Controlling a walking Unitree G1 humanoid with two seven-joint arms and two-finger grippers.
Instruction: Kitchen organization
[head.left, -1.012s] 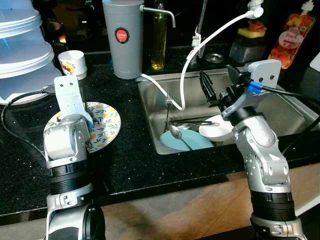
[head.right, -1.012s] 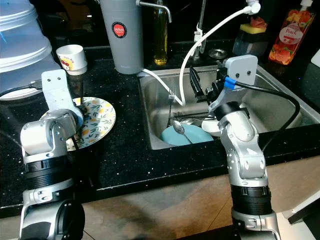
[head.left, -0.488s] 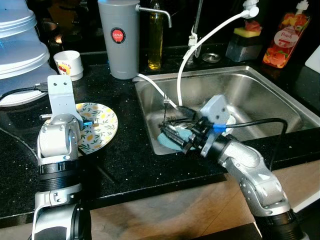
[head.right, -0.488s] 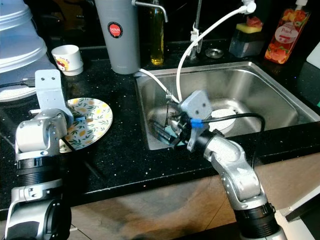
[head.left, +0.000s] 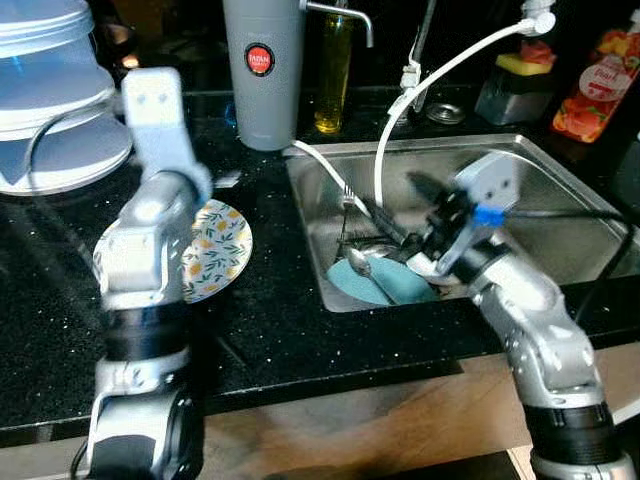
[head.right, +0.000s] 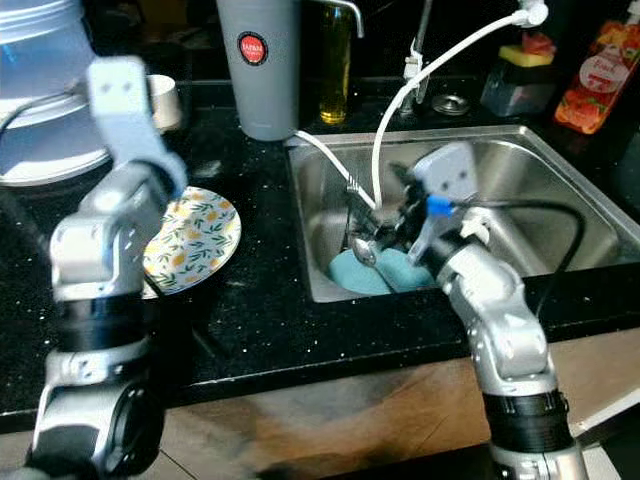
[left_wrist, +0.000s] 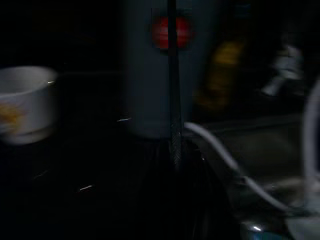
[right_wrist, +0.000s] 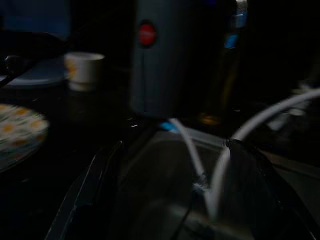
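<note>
Up front in the left eye view, the right hand (head.left: 415, 215) is held level above the steel sink (head.left: 560, 215), its two black fingers (head.left: 385, 218) standing apart above the cutlery. A light blue plate (head.left: 385, 283) is lying at the near left of the basin with a spoon (head.left: 358, 265) resting on it, and a fork (head.left: 346, 200) is leaning upright against the left wall. A white hose (head.left: 440, 70) is arching from the far right down into the basin. On the black worktop (head.left: 270, 330) to the left, a flowered plate (head.left: 218, 250) is sitting partly behind the raised left arm (head.left: 150, 230). A grey thermos (head.left: 262, 70) with a red badge is standing at the far edge, a yellow oil bottle (head.left: 333, 70) just right of it, and stacked white containers (head.left: 55, 100) are sitting far left.

Over in the right eye view, a white cup (head.right: 165, 100) is showing behind the left arm, and an orange soap bottle (head.right: 600, 65) is standing far right beside a sponge holder (head.right: 520, 80).

Next, the dark left wrist view is looking at the thermos and the cup; of the left hand (left_wrist: 172, 165) the fingers are appearing close together, clamped on a thin dark stick.

Lastly, the right wrist view is showing that hand's fingers spread wide, framing the sink's far left corner and the hose.
</note>
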